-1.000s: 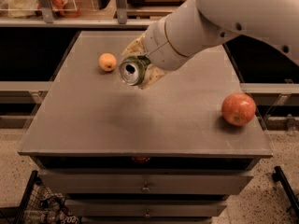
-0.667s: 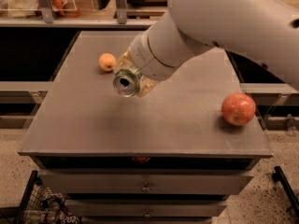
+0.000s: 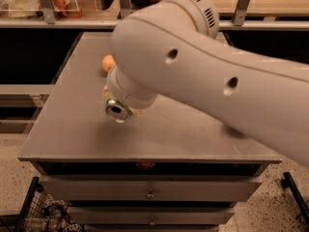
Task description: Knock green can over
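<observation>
The green can (image 3: pixel 118 111) shows mainly its silver top and pull-tab opening, turned toward the camera. It is tipped on its side at the end of my arm, just above the grey table (image 3: pixel 67 129) left of centre. Only a sliver of its green body shows. My gripper (image 3: pixel 123 106) is shut around the can, and pale finger parts show beside it. The big white arm crosses the view from the right and hides most of the gripper and the table's right half.
A small orange fruit (image 3: pixel 108 63) lies on the table behind the gripper, at the back left. Drawers (image 3: pixel 149 193) sit under the tabletop. A wire basket (image 3: pixel 36 211) stands on the floor at lower left. Shelving runs along the back.
The arm has swung left and toward the camera, carrying the can lower and further left. The arm now covers the red apple that showed at the right.
</observation>
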